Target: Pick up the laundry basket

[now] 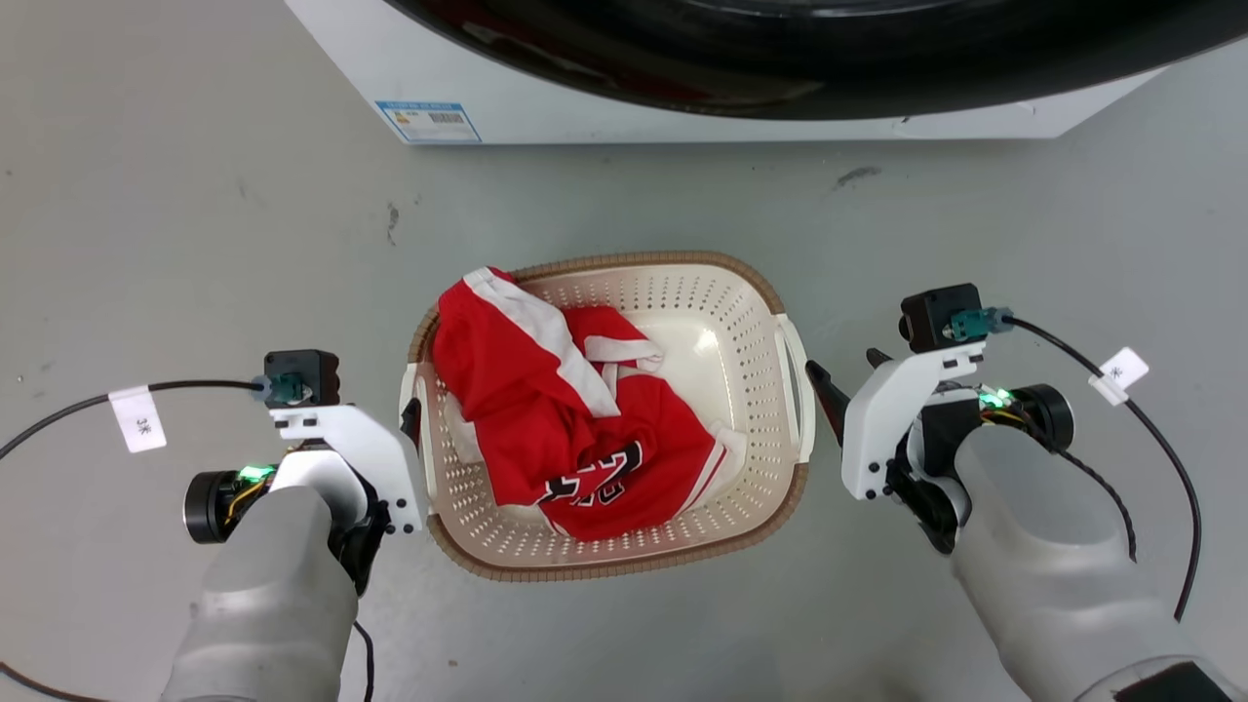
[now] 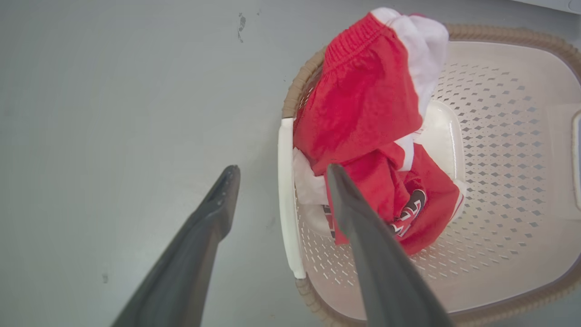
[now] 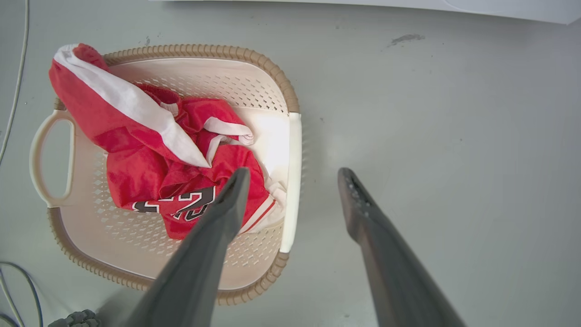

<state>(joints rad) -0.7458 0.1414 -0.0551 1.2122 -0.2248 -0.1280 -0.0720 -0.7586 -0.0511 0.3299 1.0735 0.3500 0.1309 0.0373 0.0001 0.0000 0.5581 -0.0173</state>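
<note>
Obscured: washing machine [image 1: 682,112] beyond the laundry basket [image 1: 682,261], cropped by the top edge. The basket's bottom is largely covered by crumpled red-and-white clothing [image 1: 546,409], piece count unclear.
Count: one basket, upright on the floor, with two white side handles.
Left gripper [image 2: 282,169]: fingers spread, left handle [image 2: 286,204] between them.
Right gripper [image 3: 294,171]: spread likewise, but outside the right handle [image 3: 291,213]. Contact cannot be told for either.
Surface: grey floor [image 1: 195,195], scuffed, all around the basket.
</note>
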